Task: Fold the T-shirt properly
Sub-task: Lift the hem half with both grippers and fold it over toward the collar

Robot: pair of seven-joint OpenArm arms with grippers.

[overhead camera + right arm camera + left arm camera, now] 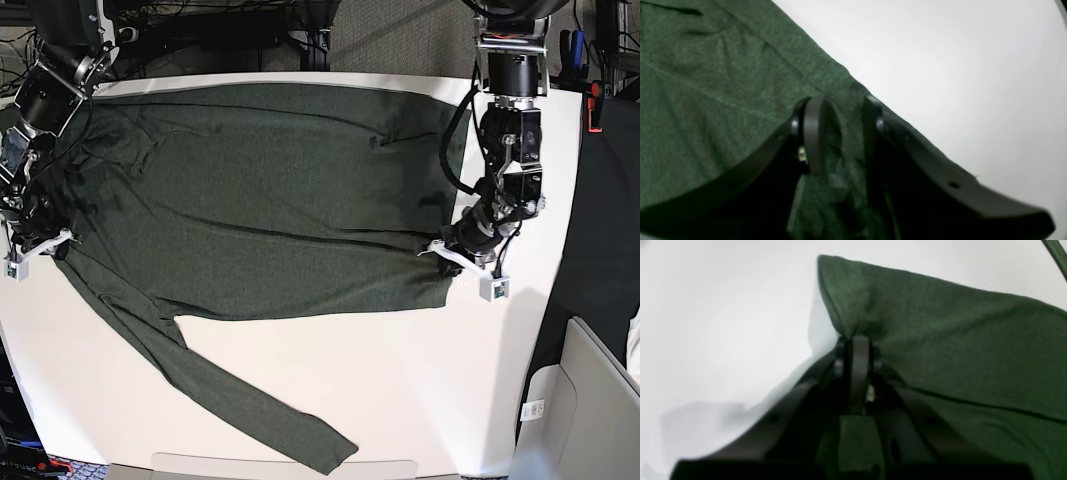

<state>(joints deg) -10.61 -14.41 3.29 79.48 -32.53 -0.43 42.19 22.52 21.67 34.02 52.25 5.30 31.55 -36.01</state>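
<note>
The dark olive-green T-shirt [260,200] lies spread flat across the white table [420,380]. One long sleeve [240,400] runs down toward the front edge. My left gripper [437,250] is at the shirt's lower right corner. In the left wrist view it [853,340] is shut on a pinch of the cloth [957,323], which rises into a small tent. My right gripper [55,243] is at the shirt's left edge. In the right wrist view it [841,110] is open, its fingers [813,133] straddling the shirt's edge [706,83], with cloth between them.
The table's right edge runs close to my left arm [510,120]. A grey-white box or seat [590,400] stands off the table at the lower right. Cables and dark gear line the back. Bare white table lies in front of the shirt's body.
</note>
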